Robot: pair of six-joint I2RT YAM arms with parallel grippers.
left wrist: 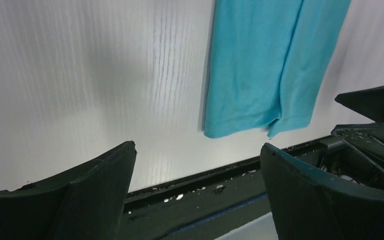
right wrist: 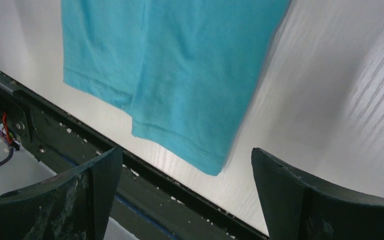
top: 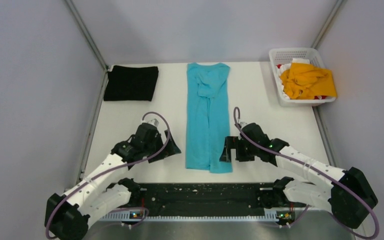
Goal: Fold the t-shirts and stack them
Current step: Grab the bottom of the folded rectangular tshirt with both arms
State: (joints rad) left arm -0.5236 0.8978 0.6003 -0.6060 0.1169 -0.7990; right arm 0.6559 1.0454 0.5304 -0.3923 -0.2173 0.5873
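My left hand (top: 173,148) is wide open and holds nothing; it sits low over the worktop (top: 265,107) near the near edge, just beside the left side of the blue shirt (top: 207,117). My right hand (top: 227,149) is also spread wide and empty, just beside the shirt's right side. Both are close to its hem. The blue shirt lies flat between my hands, folded into a long narrow strip down the middle of the worktop, collar at the far edge and hem towards the near edge. The black shirt (top: 131,83) lies folded at the far left corner. The orange shirt (top: 307,80) is bunched in the basket (top: 292,51) at the far right corner.
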